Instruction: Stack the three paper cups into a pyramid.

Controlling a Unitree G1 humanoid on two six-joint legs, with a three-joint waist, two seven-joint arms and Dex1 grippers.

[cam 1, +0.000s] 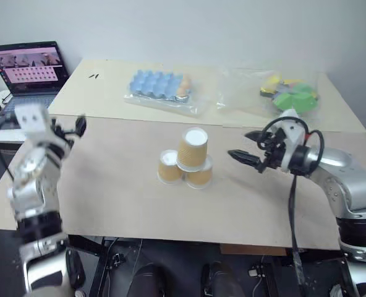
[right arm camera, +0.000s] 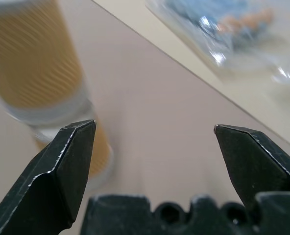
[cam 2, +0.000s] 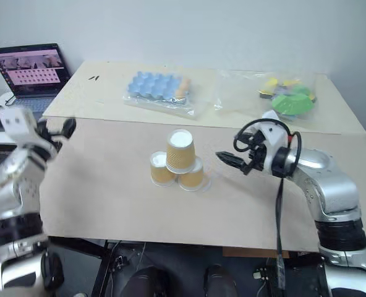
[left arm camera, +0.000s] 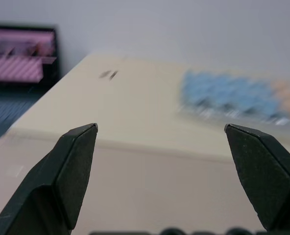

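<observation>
Tan pyramid (cam 1: 186, 161) of 3 cups stands complete just left of the spread, empty right gripper (cam 1: 243, 148); left gripper (cam 1: 78, 125), also spread, is well apart.

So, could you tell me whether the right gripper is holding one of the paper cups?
No, the right gripper is open beside the pyramid, apart from the top cup.

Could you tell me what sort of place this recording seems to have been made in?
Probably a robotics lab or test room: a plain table against a bare wall, an open laptop showing a grid of camera pictures, and bagged props such as a blue egg tray behind three stacked paper cups.
</observation>
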